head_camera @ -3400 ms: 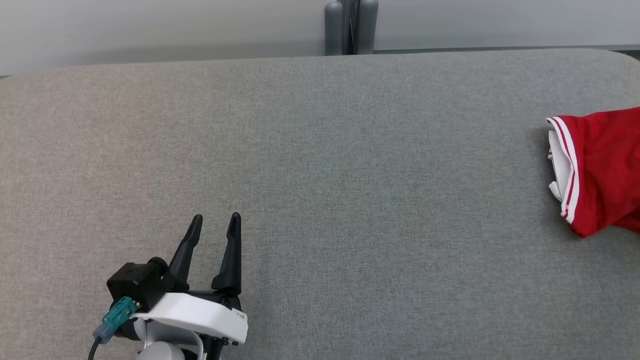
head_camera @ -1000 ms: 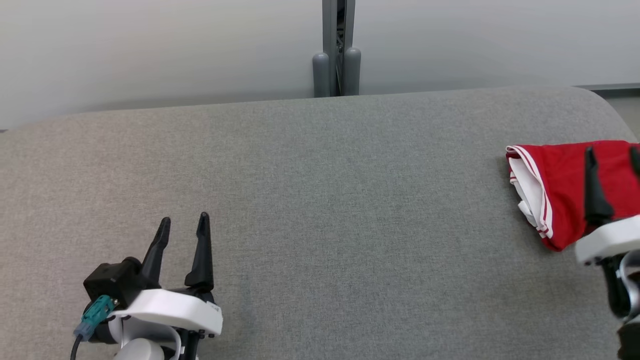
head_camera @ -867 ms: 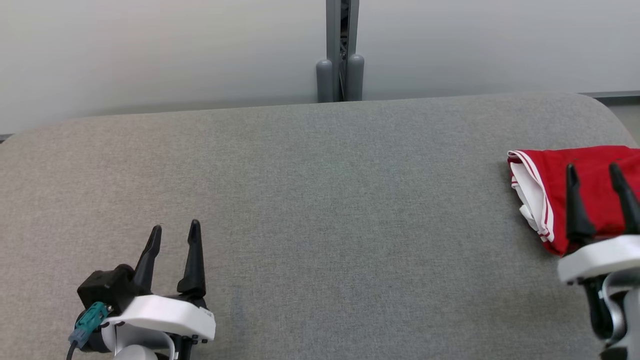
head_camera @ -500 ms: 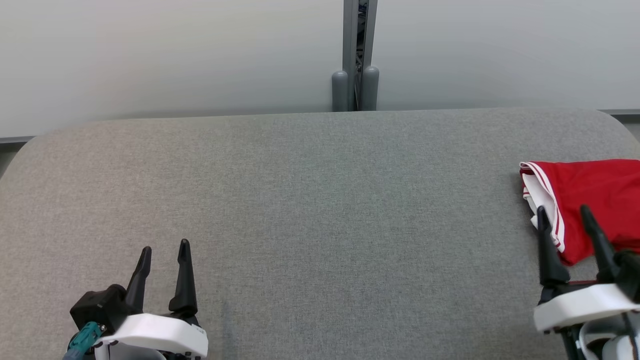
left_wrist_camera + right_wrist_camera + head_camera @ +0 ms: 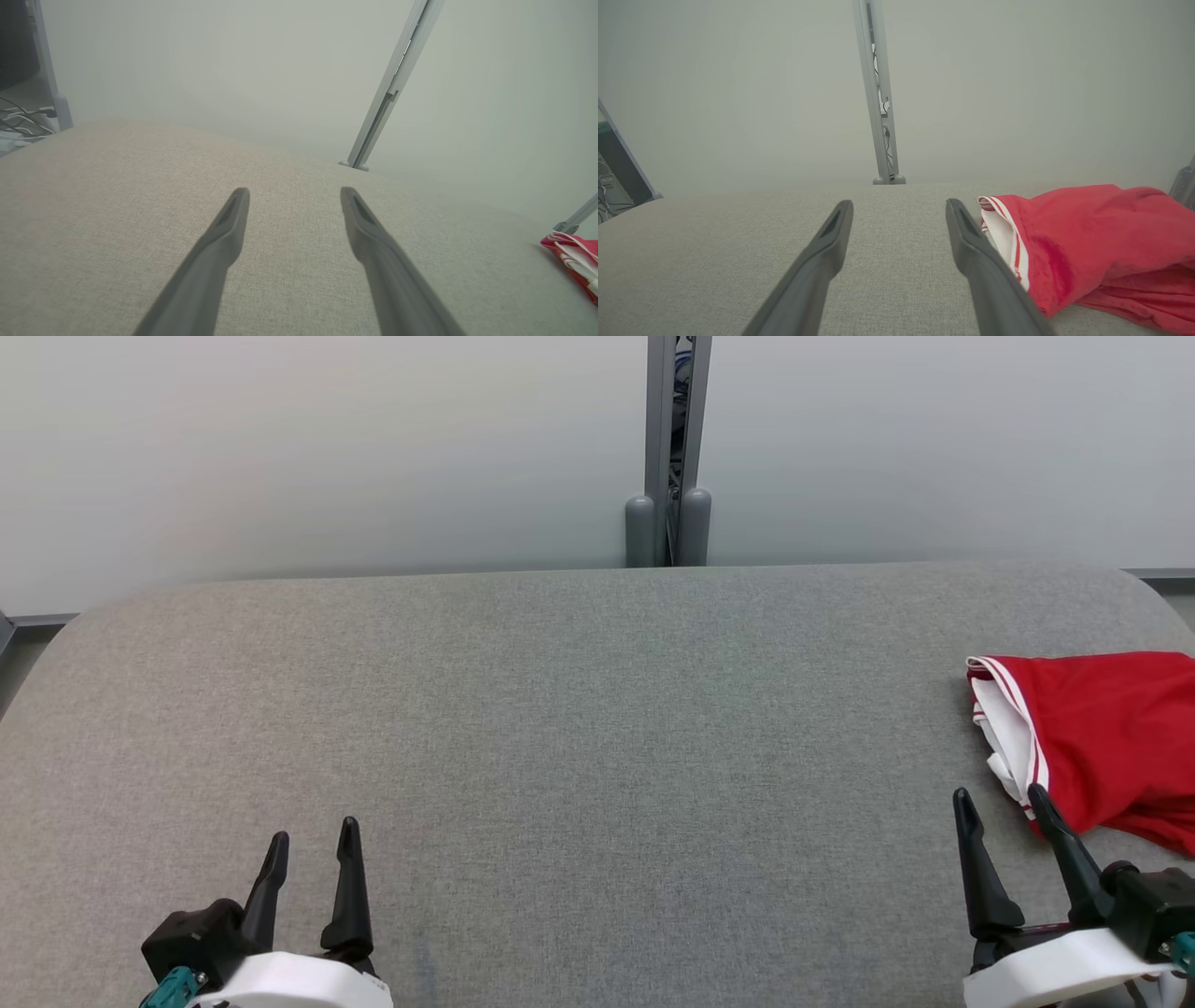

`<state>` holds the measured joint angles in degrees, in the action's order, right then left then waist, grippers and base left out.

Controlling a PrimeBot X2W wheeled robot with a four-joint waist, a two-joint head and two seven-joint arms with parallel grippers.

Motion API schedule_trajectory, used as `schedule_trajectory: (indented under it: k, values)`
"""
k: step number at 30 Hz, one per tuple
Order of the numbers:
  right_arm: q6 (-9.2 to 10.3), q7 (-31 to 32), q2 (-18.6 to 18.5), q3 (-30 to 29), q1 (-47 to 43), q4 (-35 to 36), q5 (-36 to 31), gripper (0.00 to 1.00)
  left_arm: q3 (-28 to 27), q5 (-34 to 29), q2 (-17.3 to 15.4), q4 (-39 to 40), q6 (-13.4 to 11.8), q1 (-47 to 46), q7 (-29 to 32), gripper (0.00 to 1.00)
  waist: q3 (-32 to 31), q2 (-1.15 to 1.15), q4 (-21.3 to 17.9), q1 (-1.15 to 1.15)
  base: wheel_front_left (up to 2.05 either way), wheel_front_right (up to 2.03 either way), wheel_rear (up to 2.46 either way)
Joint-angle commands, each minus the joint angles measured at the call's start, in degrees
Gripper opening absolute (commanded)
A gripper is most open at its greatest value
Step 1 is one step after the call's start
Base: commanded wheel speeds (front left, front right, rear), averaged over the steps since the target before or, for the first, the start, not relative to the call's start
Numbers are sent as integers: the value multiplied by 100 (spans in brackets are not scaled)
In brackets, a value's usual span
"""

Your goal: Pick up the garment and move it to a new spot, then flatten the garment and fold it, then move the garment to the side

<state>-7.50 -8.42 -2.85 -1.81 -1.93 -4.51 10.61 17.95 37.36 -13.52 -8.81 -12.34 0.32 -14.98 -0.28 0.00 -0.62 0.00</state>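
Observation:
A folded red garment (image 5: 1111, 737) with white stripes and a white lining lies at the right end of the grey table (image 5: 597, 756), running off the head view's right edge. It also shows as the garment (image 5: 1087, 242) to the right of my right fingers and as a small bit of garment (image 5: 577, 263) at the far right of the left wrist view. My right gripper (image 5: 1001, 798) stands open just short of its near left corner, holding nothing. My left gripper (image 5: 313, 831) is open over bare table at the lower left.
A grey post (image 5: 670, 448) rises behind the table's far edge against a pale wall. Cables (image 5: 18, 128) lie beyond the table's left end. Between the two grippers stretches bare grey felt.
The head camera has tilted up, so everything sits lower in the picture. My right gripper has drawn back from over the garment to just short of it. The garment lies as before.

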Motion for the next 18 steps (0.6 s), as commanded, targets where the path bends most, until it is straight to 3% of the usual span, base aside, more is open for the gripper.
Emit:
schedule_trajectory:
  k: [1, 15, 16, 18]
  values:
    - [2, -39, -16, 6, -56, -21, 14, 100, -26, -41, -5, -13, 16, 45, -24, 100, -17, 0, -8, 0, 0, 0, 0]
    - [2, -87, -15, -53, -42, -84, -29, 100, 54, -116, -22, -78, 27, 91, -2, 100, -94, 0, 44, 0, 0, 0, 0]
    - [2, -83, -16, -51, -41, -83, -24, 0, 65, -110, -22, -74, 39, 91, 3, 0, -97, 0, 47, 0, 0, 0, 0]
    - [0, -38, 21, -23, -41, -153, -20, 0, 93, -79, 40, -149, 19, 90, 26, 0, -97, 0, 46, 0, 0, 0, 0]
